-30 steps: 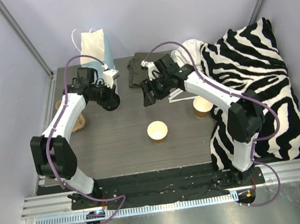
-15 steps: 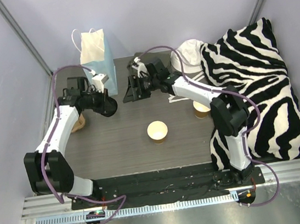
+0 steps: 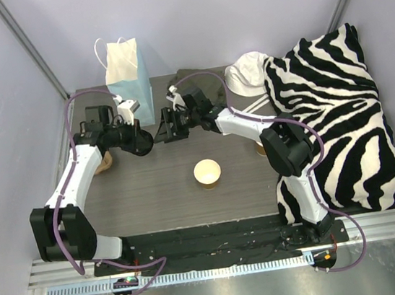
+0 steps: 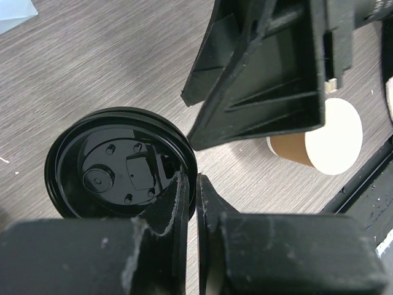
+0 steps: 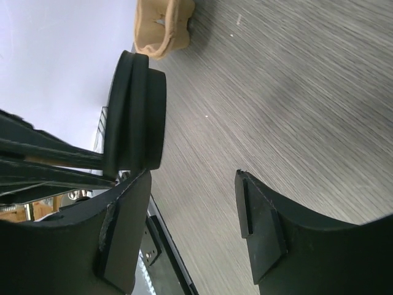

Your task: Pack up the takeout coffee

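Lid (image 4: pixel 116 166) (in left hand (image 4: pixel 191 184)) lies before the bag (image 3: pixel 130 76), beside the right hand (image 5: pixel 193 178).

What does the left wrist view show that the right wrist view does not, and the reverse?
Only the left wrist view shows the underside of the round black plastic lid, a lidless tan paper cup and a corner of the light blue paper bag. Only the right wrist view shows the beige moulded-pulp cup carrier, and it sees the lid edge-on. Both share the lid, the open right fingers and the grey wood-grain table.
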Controlling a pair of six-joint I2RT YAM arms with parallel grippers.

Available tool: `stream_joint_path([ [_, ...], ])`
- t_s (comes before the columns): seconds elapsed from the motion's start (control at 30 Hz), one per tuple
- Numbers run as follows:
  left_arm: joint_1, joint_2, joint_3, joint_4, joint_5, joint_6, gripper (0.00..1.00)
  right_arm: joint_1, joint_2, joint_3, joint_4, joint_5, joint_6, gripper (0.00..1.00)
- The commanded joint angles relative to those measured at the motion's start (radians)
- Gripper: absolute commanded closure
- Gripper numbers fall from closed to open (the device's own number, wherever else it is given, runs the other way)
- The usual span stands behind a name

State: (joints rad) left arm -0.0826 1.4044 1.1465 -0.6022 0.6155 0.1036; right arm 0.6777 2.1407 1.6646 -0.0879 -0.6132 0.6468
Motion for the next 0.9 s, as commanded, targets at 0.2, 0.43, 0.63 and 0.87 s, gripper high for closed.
stream_joint_path([
  [0.2, 0.018, 0.002, -0.001, 0.045, 0.023, -0.001, 1.0, 0.006, -0.044, -0.029, 0.181, -0.069, 0.066, 0.34],
  [0.43, 0.018, -0.01, -0.001, 0.039, 0.056, -0.008, 1.0, 0.006, -0.004, 0.009, 0.186, -0.068, 0.088, 0.34],
  [0.63, 0.018, -0.022, -0.001, 0.033, 0.059, -0.013, 1.0, 0.013, 0.024, 0.035, 0.169, -0.05, 0.077, 0.35],
  [0.87, 0.021, -0.024, -0.002, 0.036, 0.023, -0.019, 1.0, 0.033, 0.088, 0.119, 0.103, 0.0, 0.028, 0.39],
])
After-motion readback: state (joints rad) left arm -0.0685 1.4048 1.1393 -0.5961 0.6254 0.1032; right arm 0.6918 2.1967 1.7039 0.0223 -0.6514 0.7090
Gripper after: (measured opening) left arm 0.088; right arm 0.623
